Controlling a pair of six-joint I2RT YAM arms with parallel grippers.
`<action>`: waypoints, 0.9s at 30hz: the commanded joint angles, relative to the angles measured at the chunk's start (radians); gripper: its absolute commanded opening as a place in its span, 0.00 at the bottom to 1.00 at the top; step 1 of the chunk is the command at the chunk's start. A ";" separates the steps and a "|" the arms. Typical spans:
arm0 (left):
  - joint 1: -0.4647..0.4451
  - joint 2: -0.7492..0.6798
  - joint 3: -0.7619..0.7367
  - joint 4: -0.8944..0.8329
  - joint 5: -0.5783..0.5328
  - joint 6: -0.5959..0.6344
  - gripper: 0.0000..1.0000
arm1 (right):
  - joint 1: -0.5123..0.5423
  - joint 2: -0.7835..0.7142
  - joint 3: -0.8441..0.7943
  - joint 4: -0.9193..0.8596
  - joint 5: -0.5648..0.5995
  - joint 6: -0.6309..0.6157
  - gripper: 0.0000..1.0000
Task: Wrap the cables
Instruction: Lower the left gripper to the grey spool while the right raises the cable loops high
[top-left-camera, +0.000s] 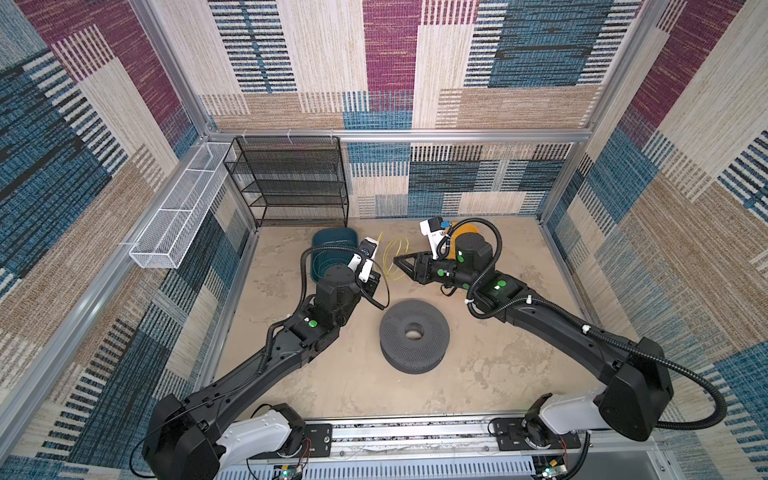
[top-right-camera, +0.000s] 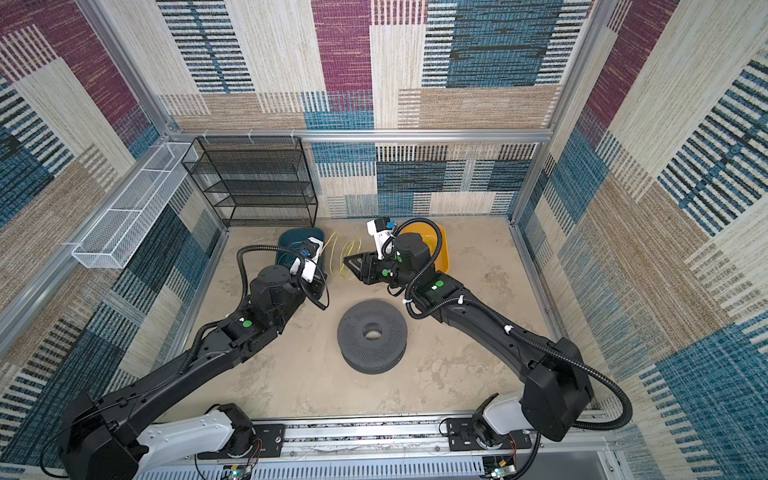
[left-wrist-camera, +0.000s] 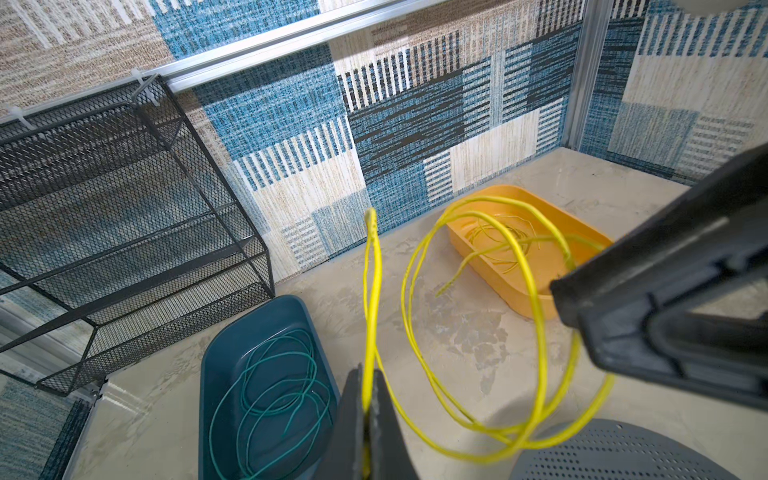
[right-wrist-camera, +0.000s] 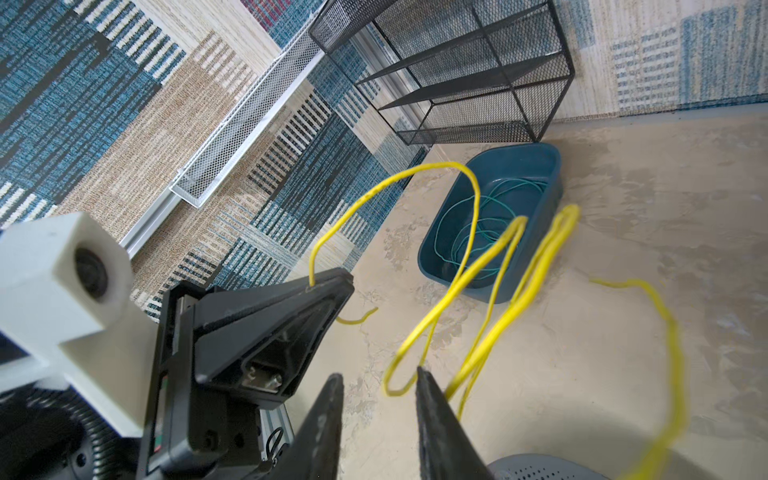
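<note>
Beige mottled bench (top-left-camera: 519, 365), patchwork-carpet walls on three sides. Grips the yellow cable (right-wrist-camera: 544, 266) in the left hand (left-wrist-camera: 366, 380), fingers pressed together on it, beyond the spool (top-left-camera: 395, 332) and a little to its left. Short tail (right-wrist-camera: 359, 319) poking out under that pinch. Holds the right hand (right-wrist-camera: 379, 374) spread part-way, beyond the spool and a little to its right, tips pointing at the left hand, near it but apart. One bend of the cable hanging in the gap, right beside one finger (right-wrist-camera: 436, 415), not clamped. Outward from the pinch: up in a tall arch, then round in several loose loops, lifted off the bench between the two hands, on the far side of the spool in both top views. Lowest loop down close to the spool's rim in the left wrist view; touching or not, cannot tell. Farther beyond the spool to the left, blue tub (top-left-camera: 332, 239) with a green cable (left-wrist-camera: 266, 358) coiled inside. Beyond the spool to the right, orange tub (left-wrist-camera: 519, 297), partly under the right arm, with more thin yellow wire (left-wrist-camera: 496, 243) curled in it. Farthest from the spool, at the back wall, black mesh rack (top-left-camera: 286, 183); on the left wall, white mesh basket (top-left-camera: 174, 224).
</note>
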 joint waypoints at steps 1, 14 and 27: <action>0.000 -0.009 -0.001 0.040 -0.013 0.018 0.00 | 0.000 -0.010 -0.007 0.005 0.021 0.016 0.36; -0.006 -0.019 -0.010 0.042 0.008 0.011 0.00 | -0.010 0.096 0.079 0.028 0.006 0.009 0.36; -0.008 -0.023 -0.019 0.042 0.050 -0.009 0.00 | -0.160 -0.048 0.039 0.045 0.107 0.007 0.00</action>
